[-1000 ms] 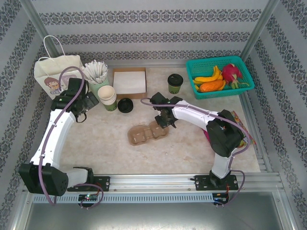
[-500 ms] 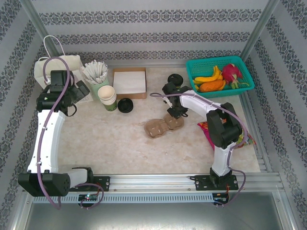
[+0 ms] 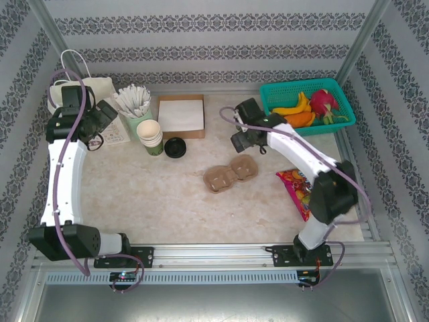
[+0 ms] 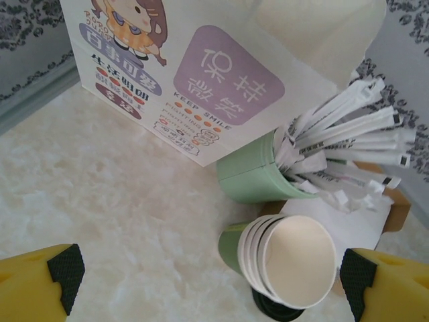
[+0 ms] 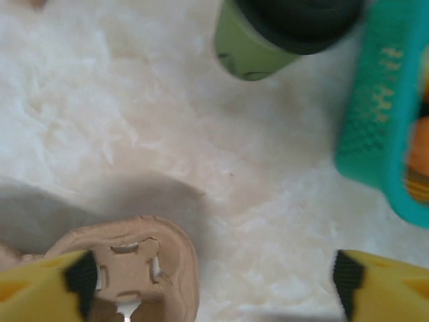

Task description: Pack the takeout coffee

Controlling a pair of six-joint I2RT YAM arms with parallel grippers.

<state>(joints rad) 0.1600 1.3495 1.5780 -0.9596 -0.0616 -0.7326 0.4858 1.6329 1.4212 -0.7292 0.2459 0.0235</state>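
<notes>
A: Layout, big to small?
B: Marble-look surface (image 3: 147,201). Far left, a white paper bag (image 4: 201,74) with a cartoon print, standing. Far right, a teal basket (image 3: 266,100) with fruit (image 3: 295,109) in it. Far middle, a white box (image 3: 181,114). Centre, a pulp carrier (image 3: 230,173) with two wells, nothing in them. A snack packet (image 3: 298,188) lies right of it and nearer.
A: Claws?
B: Left claw (image 4: 211,272) is spread wide with nothing in it. It sits at the bag's near side, facing the bag, the pale green stick cup (image 4: 258,174) and the stacked cups (image 4: 288,261). Right claw (image 5: 214,278) is also spread wide and empty, above the carrier's far end.
A: Takeout coffee?
B: The takeout coffee (image 5: 268,40) stands on the surface at far right, just left of the basket, beyond the carrier and apart from it. It's a small paper cup with a dull olive-green side and a black lid on. The wrist shot is blurred and crops the lid. Whether it touches the basket, cannot tell. It's clear of the right claw.
A: Anything smaller?
B: A loose black lid (image 3: 175,147) lies flat, just right of the stacked cups and near of the box.
</notes>
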